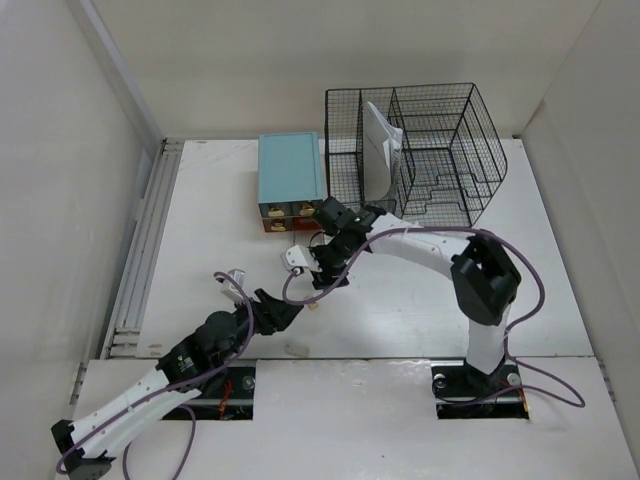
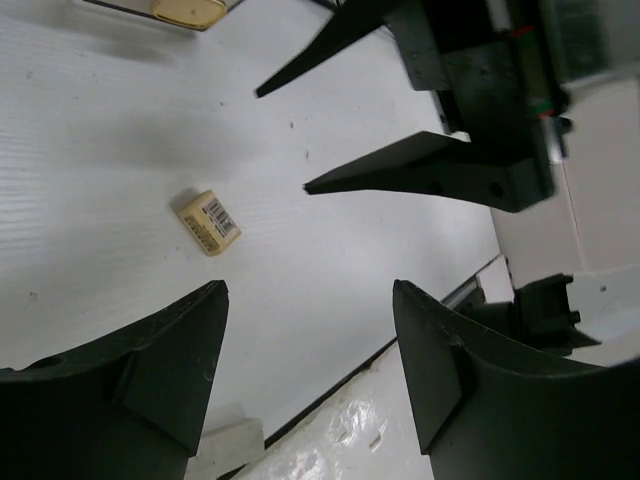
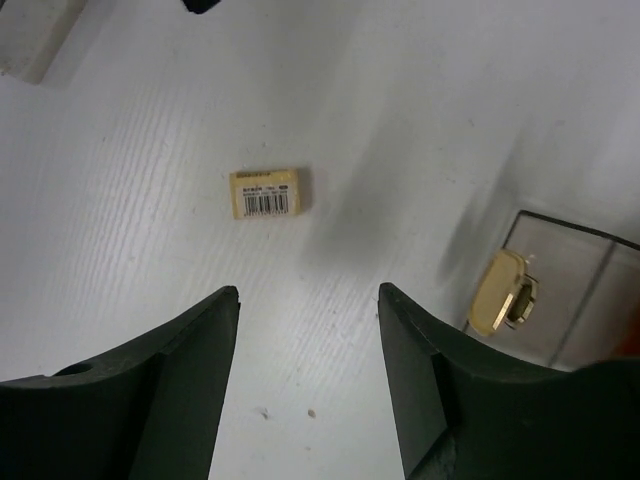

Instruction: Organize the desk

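The white desk point(image 1: 400, 310) holds a small yellow eraser with a barcode label point(image 3: 265, 193), lying flat between my two grippers; it also shows in the left wrist view point(image 2: 209, 222). My right gripper point(image 1: 325, 278) hovers over it, open and empty point(image 3: 308, 290). My left gripper point(image 1: 285, 312) is open and empty point(image 2: 310, 290), low near the desk's front edge, facing the right gripper's fingers point(image 2: 400, 170). A white block point(image 1: 297, 350) lies at the front edge, just under the left gripper point(image 2: 225, 445).
A teal drawer box point(image 1: 290, 170) with gold handles point(image 3: 505, 292) stands at the back centre. A black wire-mesh rack point(image 1: 440, 150) with white papers point(image 1: 380, 145) stands to its right. A metal rail point(image 1: 140, 260) runs along the desk's left edge. White walls enclose the desk.
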`<act>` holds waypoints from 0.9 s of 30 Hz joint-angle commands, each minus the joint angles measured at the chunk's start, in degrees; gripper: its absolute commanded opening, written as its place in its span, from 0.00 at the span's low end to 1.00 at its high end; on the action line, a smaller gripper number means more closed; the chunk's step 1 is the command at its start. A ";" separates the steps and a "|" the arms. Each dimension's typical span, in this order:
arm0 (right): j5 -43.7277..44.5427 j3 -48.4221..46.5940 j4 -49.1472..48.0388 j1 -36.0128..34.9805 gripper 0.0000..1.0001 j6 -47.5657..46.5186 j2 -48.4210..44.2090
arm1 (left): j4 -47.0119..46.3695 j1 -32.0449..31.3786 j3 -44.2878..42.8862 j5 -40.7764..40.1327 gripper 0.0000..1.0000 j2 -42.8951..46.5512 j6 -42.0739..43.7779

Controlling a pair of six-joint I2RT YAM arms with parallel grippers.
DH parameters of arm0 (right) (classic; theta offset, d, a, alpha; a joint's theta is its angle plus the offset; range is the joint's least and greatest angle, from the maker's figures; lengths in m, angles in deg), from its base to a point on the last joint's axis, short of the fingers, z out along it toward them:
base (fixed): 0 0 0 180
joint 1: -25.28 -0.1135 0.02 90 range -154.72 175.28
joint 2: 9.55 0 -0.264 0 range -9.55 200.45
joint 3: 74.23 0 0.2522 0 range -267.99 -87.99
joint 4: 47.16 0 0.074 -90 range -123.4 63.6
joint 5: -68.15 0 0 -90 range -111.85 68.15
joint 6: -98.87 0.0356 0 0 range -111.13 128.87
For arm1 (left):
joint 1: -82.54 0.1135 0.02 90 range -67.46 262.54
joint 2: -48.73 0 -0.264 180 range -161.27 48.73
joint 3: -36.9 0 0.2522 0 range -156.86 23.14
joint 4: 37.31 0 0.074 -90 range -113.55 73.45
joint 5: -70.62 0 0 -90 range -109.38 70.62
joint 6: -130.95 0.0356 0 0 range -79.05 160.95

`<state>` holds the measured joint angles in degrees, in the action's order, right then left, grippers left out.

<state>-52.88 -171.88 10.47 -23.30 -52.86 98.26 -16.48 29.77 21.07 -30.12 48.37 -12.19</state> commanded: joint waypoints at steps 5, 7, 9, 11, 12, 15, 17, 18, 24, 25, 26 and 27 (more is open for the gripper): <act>-2.54 -3.11 -1.51 -1.87 0.63 3.38 4.60 | -2.06 -0.14 1.72 5.38 0.60 4.85 3.84; -3.77 -3.64 -0.91 -1.87 0.63 3.38 6.26 | -0.23 -0.14 0.84 5.38 0.59 6.06 4.45; -4.83 -3.64 -0.29 -1.87 0.63 3.38 6.27 | 0.31 -0.14 0.31 5.38 0.52 8.26 5.06; -6.93 -3.64 -0.28 -1.87 0.63 3.38 6.89 | 1.62 -0.14 0.31 5.38 0.43 11.94 5.77; -6.94 -3.64 -0.28 -1.87 0.63 3.38 6.89 | 1.63 -0.14 0.31 5.38 0.33 11.96 5.77; -7.47 -3.64 -0.28 -2.48 0.63 3.98 7.42 | 0.93 -0.14 -0.22 6.26 0.16 11.44 7.44; -7.47 -3.64 -0.28 -3.18 0.63 4.60 7.42 | 0.32 -0.14 -0.22 7.49 0.02 11.43 8.14; -7.47 -3.64 -0.81 -3.19 0.63 4.61 8.02 | 0.31 -0.14 -0.22 8.19 0.00 11.96 8.67; -4.58 -2.59 -5.46 -5.82 0.63 9.25 8.56 | -1.00 -0.14 -1.89 11.70 0.00 11.96 11.40; -3.26 -2.06 -6.08 -5.83 0.63 9.96 8.56 | -1.01 -0.14 -1.89 12.41 0.00 11.96 11.40; -3.25 -2.06 -6.61 -5.83 0.63 9.97 8.56 | -1.01 -0.14 -2.41 12.93 0.00 11.96 12.09; -2.38 -2.06 -7.22 -5.83 0.63 10.75 8.56 | -1.01 -0.14 -2.42 12.94 0.00 11.96 12.10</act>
<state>-56.31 -173.39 7.46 -28.74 -44.73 106.41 -14.71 29.75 21.07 -19.74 48.39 -2.47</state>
